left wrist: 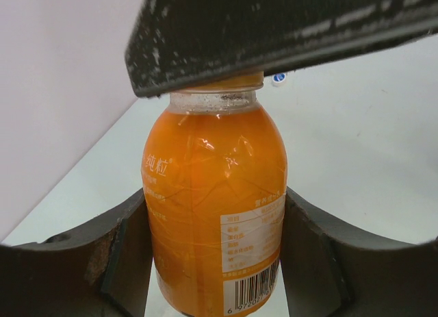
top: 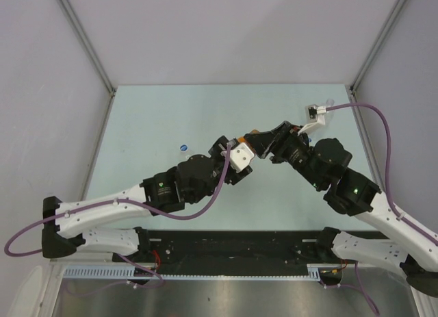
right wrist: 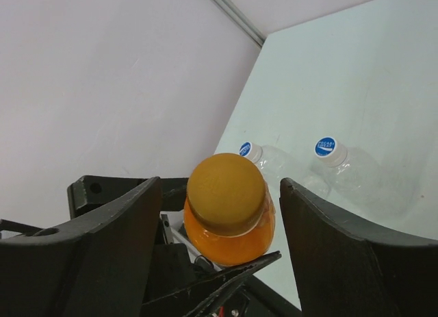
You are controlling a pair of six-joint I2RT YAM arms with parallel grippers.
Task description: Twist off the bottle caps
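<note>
A pale mint-green counter [top: 171, 111] fills the enclosure. Plain grey-white walls [top: 233, 29] stand on the left, far and right, joined by slim metal corner struts [top: 85, 40]. Light is even and soft. A brushed metal ledge [top: 226, 296] runs along the near edge.

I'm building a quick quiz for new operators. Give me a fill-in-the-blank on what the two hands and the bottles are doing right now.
1. The bottle clamped in the left hand is ___ in colour.
2. The right hand straddles the orange cap with its jaws ___.
3. The two clear bottles beyond it wear caps coloured ___.

Missing words: orange; open; blue.
</note>
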